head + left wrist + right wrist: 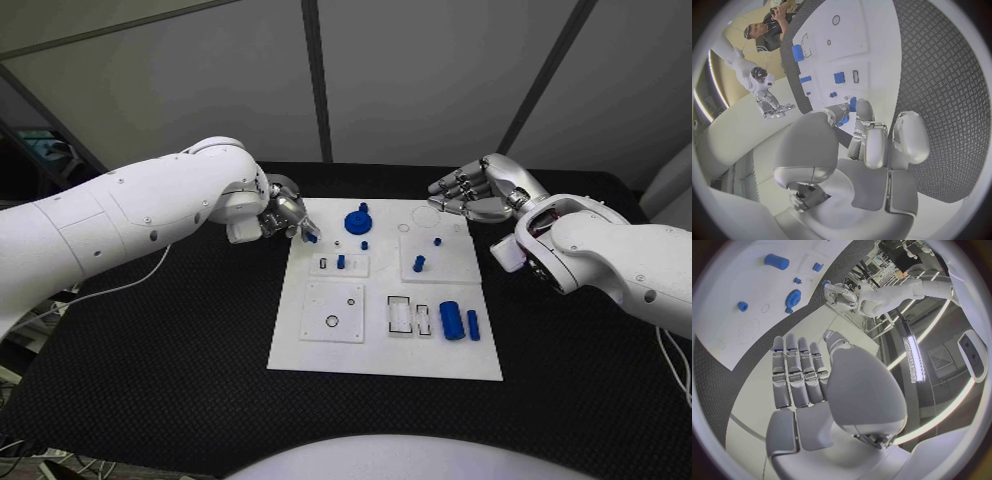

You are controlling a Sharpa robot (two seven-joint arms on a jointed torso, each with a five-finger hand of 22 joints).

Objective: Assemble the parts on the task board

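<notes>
Parts lay scattered over the white task board [387, 345] at the middle of the black table [159, 380]: a blue gear [358, 220] near the far edge, a small peg [418, 264] standing right of centre, and two blue cylinders [459, 321] lying side by side near the right edge. The left hand [284, 218] sat at the board's far left corner, its fingertips [853, 106] pinching a small blue part [844, 120] just above the surface. The right hand [480, 190] hung off the board's far right corner, holding nothing, fingers straight and side by side. The step looked like seating that pinched piece in a socket. To do it well, the piece likely needed holding upright and lining up over its hole before any downward press, with the grip released only once seated. Which socket suited it could not be told.
</notes>
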